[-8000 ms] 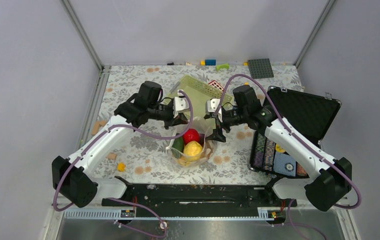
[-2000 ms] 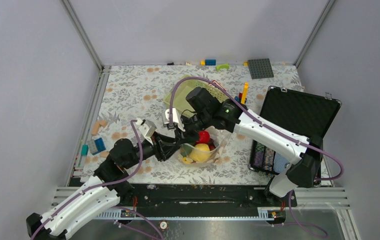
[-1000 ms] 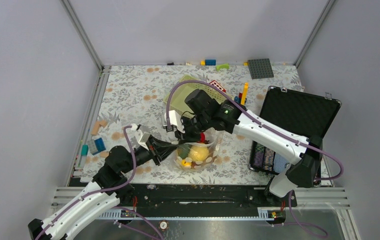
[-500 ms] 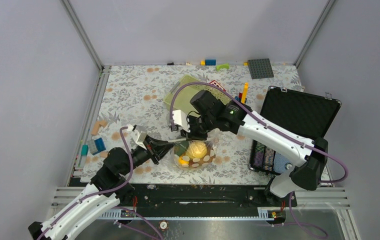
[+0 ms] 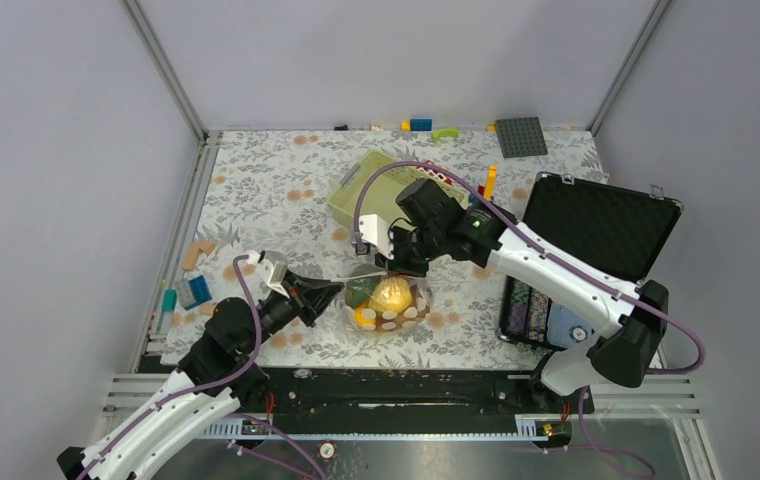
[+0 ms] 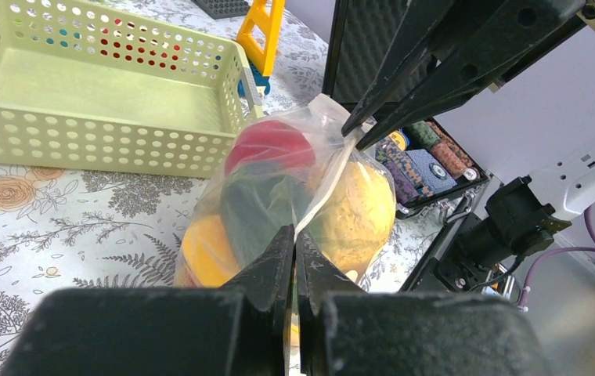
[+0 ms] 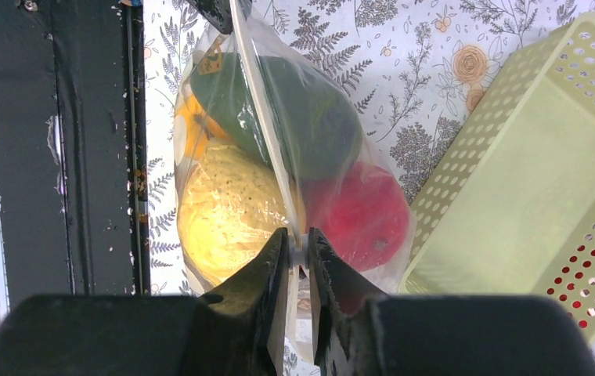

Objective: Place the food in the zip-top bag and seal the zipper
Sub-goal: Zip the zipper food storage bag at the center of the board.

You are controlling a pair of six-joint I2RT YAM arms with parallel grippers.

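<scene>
The left gripper (image 5: 339, 290) reached in low from the left, its jaws pinched tight on the near-left end of the zipper (image 6: 333, 176). The zip-top bag (image 5: 388, 305) sat on the flowered table (image 5: 256, 190) near the front edge, between the two grippers. It was clear, crinkled and bulging. The food (image 7: 232, 211) was packed inside: a knobbly yellow piece, a dark green one, a red one and a bit of orange. The mouth pointed up, and the zipper was drawn taut as the bag's long axis, running left to right from one gripper to the other. It may have been sealed along its length, but the glare hid that. The right gripper (image 5: 393, 268) held the far-right end with its jaws narrowed onto the strip. The green basket (image 5: 376, 185) lay just behind, and a black case (image 5: 596, 225) stood open at the right.
</scene>
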